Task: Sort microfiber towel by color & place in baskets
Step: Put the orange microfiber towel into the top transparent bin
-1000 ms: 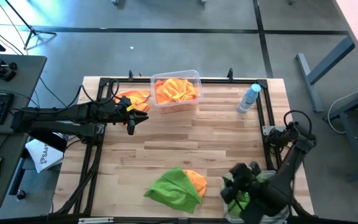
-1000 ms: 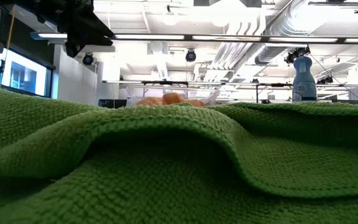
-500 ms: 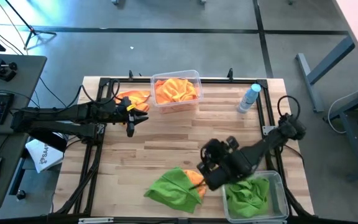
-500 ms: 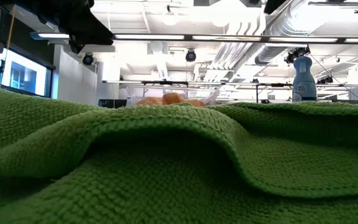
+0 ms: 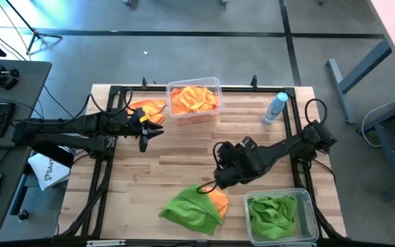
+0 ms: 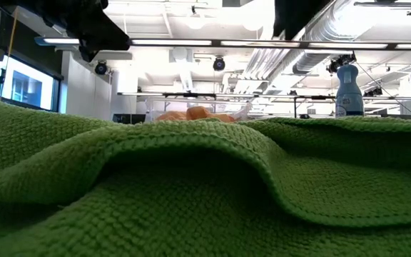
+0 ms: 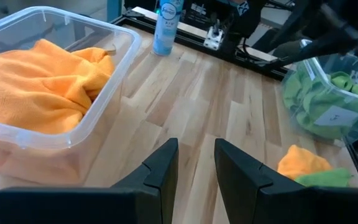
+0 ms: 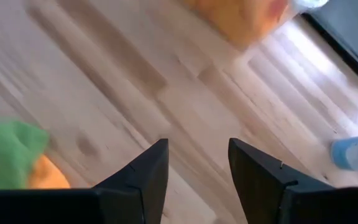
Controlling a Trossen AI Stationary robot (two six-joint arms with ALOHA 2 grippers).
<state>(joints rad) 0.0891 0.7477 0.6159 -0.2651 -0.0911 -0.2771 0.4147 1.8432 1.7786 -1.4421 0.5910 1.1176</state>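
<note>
A green towel (image 5: pixel 187 208) lies bunched at the table's near edge, with an orange towel (image 5: pixel 218 200) partly under its right side. It fills the low view as a green towel (image 6: pixel 205 185). My right gripper (image 5: pixel 217 182) hovers open just beyond this pile; its wrist view shows the right gripper (image 8: pixel 194 168), green towel (image 8: pixel 5 152) and orange towel (image 8: pixel 45 177). One clear basket (image 5: pixel 214 84) at the far edge holds orange towels. Another basket (image 5: pixel 313 206) at the near right corner holds green towels. A loose orange towel (image 5: pixel 147 108) lies left of the far basket. My left gripper (image 5: pixel 146 134) waits open at the table's left, also seen as the left gripper (image 7: pixel 196 165).
A small blue bottle (image 5: pixel 275 108) with a blue cap stands near the far right corner. Black frame rails (image 5: pixel 293 137) run along the table's left, right and far sides. Bare wood (image 5: pixel 184 154) spreads across the middle of the table.
My right gripper has moved away from the green basket at the near right corner. It has swung toward the table's left and now hangs just beyond the green and orange pile. The green towels stay in that basket.
</note>
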